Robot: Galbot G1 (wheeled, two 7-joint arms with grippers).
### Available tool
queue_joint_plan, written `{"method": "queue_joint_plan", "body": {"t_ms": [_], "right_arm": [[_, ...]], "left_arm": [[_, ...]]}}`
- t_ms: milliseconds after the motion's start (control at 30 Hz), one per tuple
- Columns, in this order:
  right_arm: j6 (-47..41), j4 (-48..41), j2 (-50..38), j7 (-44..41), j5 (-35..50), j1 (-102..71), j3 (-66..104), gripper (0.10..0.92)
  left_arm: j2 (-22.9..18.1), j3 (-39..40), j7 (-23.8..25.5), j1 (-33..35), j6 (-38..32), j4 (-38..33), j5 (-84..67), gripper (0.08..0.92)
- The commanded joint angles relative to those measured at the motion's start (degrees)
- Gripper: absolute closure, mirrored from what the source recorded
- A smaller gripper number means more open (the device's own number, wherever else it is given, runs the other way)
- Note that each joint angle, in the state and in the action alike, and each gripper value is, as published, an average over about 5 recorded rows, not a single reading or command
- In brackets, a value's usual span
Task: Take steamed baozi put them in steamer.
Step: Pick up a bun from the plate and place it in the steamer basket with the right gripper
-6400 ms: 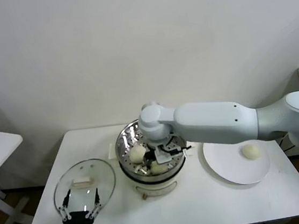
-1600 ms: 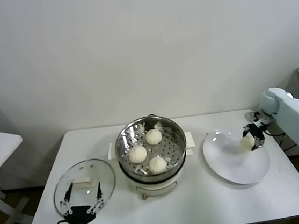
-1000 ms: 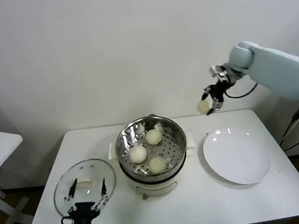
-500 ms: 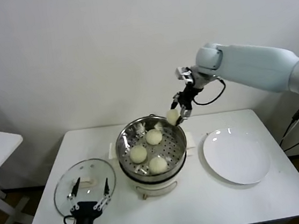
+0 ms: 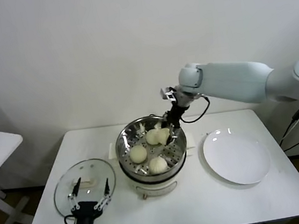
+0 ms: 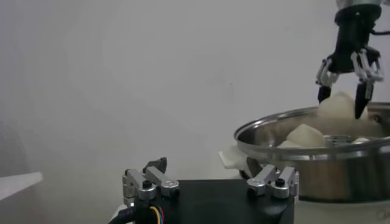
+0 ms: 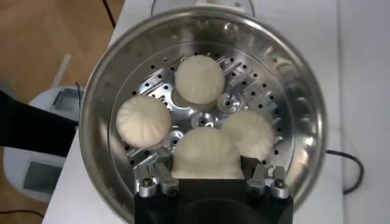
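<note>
Crowding is our worry: we are holding the fourth baozi (image 7: 206, 153) in the right gripper (image 5: 169, 130), jaws closed on it, just above the steamer (image 5: 178, 146), where three buns (image 7: 199, 78) are sitting; it may land on a neighbour. Left gripper (image 5: 89, 198) is idling, jaws spread, near the steamer.

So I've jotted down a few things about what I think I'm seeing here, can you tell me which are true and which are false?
1. The right gripper holds a cream-white pleated bun over the round shiny steel steamer. True.
2. The flat white plate has one bun on it. False: nothing lies on the plate.
3. Three buns lie on the perforated tray inside the steamer. True.
4. The round glass lid covers the steamer. False: it lies on the white table at the steamer's left, and the steamer is open.
5. The left gripper grips the lid's handle. False: it is open near the lid, holding nothing.
</note>
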Motion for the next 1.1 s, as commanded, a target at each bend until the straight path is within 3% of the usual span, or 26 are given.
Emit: {"method": "queue_joint_plan", "body": {"t_ms": [33,1100], "right_arm": [[-0.5,-0.3,1.9,0.5,0.4,-2.3,-1.4,0.313],[0.4,-1.5,1.1,0.6,-4.0,-3.2,-1.5,0.293]], "left_arm": [[-0.2,0.1,0.0,-0.3,0.2,0.5,-0.1,0.177],[-0.3,0.1,0.0,-1.5,0.5,1.0,-0.1,0.177]]}}
